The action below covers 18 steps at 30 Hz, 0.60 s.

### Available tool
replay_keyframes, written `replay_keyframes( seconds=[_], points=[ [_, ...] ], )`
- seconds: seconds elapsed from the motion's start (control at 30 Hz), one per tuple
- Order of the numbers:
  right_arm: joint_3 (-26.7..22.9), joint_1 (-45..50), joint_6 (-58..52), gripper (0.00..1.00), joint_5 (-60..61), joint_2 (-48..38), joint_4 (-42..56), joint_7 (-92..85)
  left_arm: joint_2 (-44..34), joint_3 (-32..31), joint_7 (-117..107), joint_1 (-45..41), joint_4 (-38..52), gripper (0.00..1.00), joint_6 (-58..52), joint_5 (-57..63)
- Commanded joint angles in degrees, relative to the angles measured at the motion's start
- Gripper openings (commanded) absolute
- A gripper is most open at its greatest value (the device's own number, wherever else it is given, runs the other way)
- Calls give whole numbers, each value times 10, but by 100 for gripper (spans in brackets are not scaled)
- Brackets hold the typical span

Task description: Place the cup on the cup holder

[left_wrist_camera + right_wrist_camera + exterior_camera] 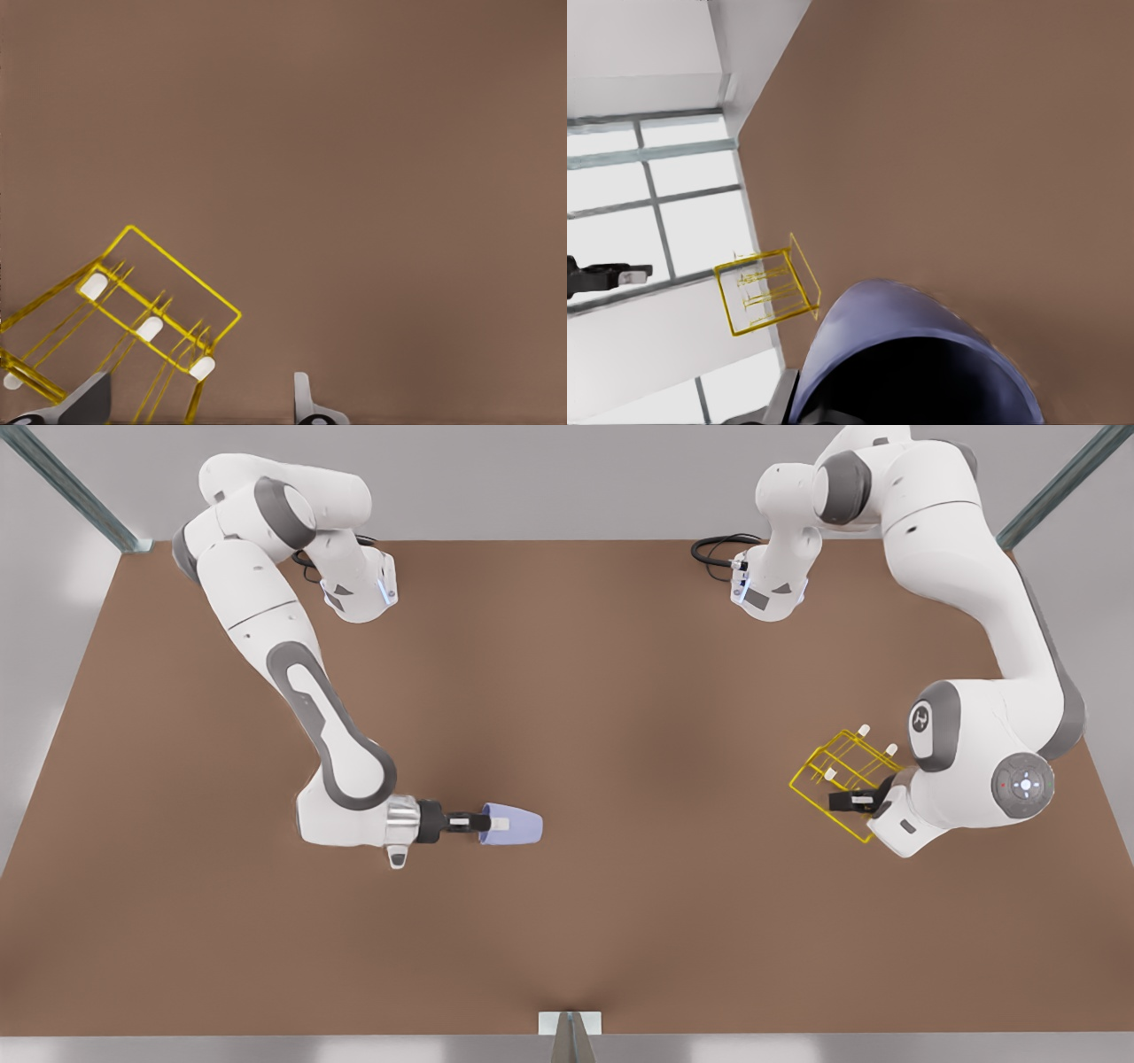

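Left arm raised; right gripper (467, 823) holds cup (514, 825).

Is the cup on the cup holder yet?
No: in the front view the cup is held sideways in the right claw, far across the table from the cup holder.

You are looking at pictures with no readable text, label, brand name or number anywhere. The one sign showing is a small round emblem on the grey joint cap of the arm (921, 722) at the front view's right, and its mark is too small for you to make out.
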Motion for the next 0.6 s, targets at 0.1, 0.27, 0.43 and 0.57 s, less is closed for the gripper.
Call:
replay_keyframes(
  seconds=[0.1, 0.27, 0.43, 0.57],
  points=[
    [28, 97, 192, 21, 52, 141, 148, 63, 5, -7, -843, -20, 23, 100, 45, -82],
    [19, 151, 219, 21, 48, 201, 178, 56, 43, -8, -1127, -85, 23, 100, 98, -19],
    [-5, 166, 242, 89, 47, 210, 178, 64, 96, -17, -1139, -101, 22, 100, 144, -25],
    [-5, 147, 242, 100, 39, 179, 149, 63, 114, -19, -1182, -112, 21, 100, 172, -75]
  ],
)
